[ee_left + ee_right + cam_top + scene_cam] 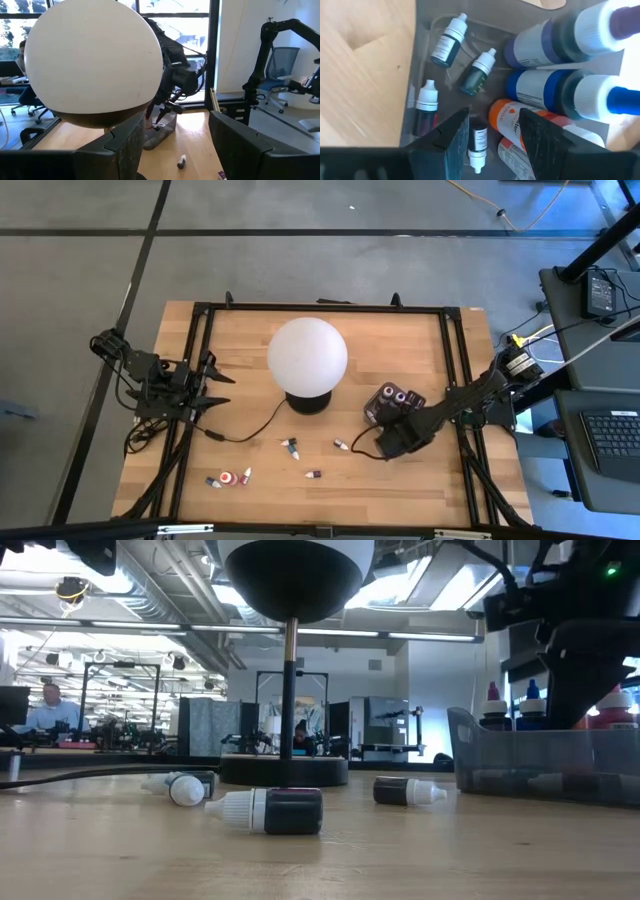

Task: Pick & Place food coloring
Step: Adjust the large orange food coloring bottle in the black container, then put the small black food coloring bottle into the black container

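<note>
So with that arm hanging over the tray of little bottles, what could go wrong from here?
The right gripper hangs open just above a small bottle lying in the crowded tray; a bottle dropped there might bounce off the others, and the fingers could bump the tall bottles beside it. Loose bottles still lie near the globe lamp and its cord, which an arm reaching for them might snag.

High view overhead; low view table-level; both share globe lamp [307,356], tray [540,755].
</note>
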